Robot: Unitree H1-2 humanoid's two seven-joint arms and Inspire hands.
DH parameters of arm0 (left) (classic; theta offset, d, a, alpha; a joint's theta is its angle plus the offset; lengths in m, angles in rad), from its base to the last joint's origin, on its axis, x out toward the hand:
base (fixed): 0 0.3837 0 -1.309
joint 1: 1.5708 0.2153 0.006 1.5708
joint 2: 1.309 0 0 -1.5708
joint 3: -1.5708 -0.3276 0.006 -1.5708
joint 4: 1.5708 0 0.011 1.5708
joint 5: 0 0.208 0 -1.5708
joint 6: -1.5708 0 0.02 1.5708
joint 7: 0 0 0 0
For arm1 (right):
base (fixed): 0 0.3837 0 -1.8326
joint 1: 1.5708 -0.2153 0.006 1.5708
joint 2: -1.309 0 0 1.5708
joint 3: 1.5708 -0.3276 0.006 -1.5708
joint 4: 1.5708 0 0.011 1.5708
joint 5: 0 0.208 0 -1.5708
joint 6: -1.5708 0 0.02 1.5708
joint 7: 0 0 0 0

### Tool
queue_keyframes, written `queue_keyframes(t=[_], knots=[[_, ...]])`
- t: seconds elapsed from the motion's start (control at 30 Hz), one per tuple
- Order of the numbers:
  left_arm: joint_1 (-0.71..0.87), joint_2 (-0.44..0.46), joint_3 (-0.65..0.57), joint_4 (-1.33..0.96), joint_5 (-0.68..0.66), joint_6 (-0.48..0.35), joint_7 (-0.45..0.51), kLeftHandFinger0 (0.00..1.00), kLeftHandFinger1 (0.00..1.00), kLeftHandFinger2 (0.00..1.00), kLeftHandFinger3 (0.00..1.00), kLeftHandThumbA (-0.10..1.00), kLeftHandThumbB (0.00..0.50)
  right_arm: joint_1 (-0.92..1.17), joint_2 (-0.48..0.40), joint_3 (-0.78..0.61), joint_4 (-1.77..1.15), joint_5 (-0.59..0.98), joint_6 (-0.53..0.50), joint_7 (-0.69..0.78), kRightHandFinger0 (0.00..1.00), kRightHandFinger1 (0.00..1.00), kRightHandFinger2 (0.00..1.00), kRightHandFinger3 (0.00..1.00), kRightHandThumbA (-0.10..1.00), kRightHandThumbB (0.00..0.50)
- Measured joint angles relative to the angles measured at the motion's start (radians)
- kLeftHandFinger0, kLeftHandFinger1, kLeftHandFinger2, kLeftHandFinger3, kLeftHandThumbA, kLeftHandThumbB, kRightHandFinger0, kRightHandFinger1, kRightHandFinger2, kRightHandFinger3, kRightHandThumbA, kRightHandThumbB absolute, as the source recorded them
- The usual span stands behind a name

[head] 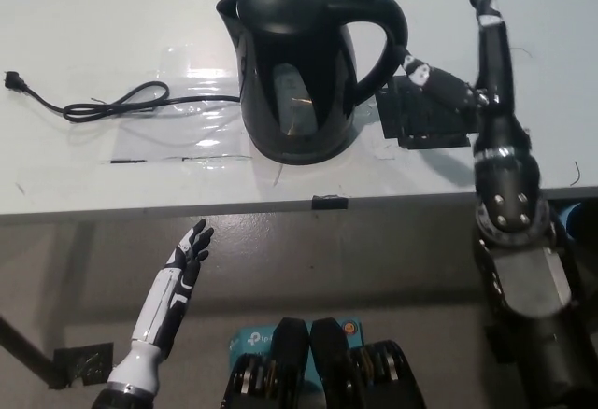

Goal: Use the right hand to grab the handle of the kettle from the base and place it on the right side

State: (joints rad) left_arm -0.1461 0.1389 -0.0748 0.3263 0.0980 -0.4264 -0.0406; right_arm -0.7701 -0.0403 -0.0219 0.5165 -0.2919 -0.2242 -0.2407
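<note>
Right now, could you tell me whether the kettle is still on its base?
Yes: the kettle stands upright at the cord's end; the open right hand hasn't grasped its handle.

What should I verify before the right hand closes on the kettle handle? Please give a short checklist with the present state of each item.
1. Kettle upright on the table: ok.
2. Handle facing the right hand, nothing between them: ok.
3. Right hand open, fingers apart: ok.
4. Right hand around the handle: not ok, it is beside it, not yet gripping.
5. Black marked patch to the kettle's right free: not ok, the right hand is over it.
6. Left hand away, below the table edge: ok.
</note>
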Motion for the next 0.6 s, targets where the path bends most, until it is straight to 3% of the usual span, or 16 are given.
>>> queue_keyframes(t=[0.6], knots=[[0.000,0.000,-0.007,0.000,0.009,-0.006,0.000,1.00,1.00,1.00,1.00,1.00,0.500,-0.203,-0.007,0.018,0.444,-0.003,-0.022,-0.081,1.00,1.00,1.00,1.00,0.85,0.242]])
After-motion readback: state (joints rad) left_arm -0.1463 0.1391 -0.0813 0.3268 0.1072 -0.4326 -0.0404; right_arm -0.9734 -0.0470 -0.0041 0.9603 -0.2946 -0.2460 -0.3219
